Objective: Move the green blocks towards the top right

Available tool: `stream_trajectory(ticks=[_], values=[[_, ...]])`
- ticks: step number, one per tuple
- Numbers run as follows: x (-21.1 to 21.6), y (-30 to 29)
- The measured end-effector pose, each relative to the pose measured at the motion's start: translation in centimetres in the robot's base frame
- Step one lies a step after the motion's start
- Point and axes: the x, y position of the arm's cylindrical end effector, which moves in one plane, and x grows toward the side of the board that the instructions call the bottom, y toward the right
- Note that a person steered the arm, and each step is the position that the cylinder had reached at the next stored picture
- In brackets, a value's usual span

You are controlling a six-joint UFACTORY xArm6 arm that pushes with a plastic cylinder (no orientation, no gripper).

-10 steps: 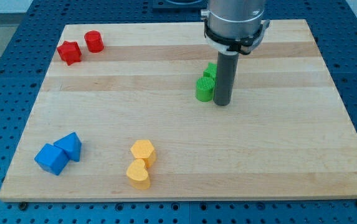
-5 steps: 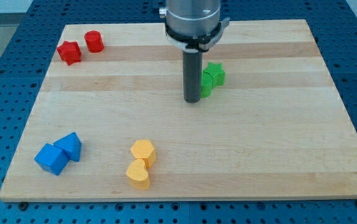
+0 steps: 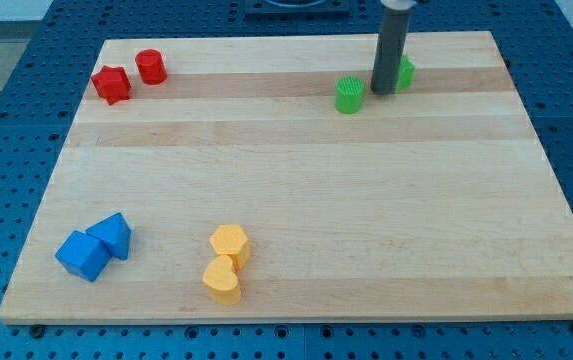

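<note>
Pushing the green blocks toward the desk's (image 3: 526, 200) top right, my tip (image 3: 384, 92) stands between them.
Green cylinder (image 3: 350, 95) trails left; the other green block (image 3: 405, 71), seemingly touching, is half hidden; the end effector holds nothing.

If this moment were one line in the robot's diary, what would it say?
my tip between both greens | green cylinder to its left, apart | green block partly hidden behind rod, top right | reds, blues, yellows elsewhere

Blocks by colour — two green (image 3: 349, 96), two red (image 3: 112, 84), two blue (image 3: 84, 254), two yellow (image 3: 229, 243).
</note>
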Motion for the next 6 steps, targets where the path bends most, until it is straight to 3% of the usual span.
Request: stream_trajectory(ticks=[1, 2, 3, 5, 6], values=[[1.7, 0.5], [7.9, -3.8], [7.1, -8.4], [2.7, 0.9], [2.2, 1.1]])
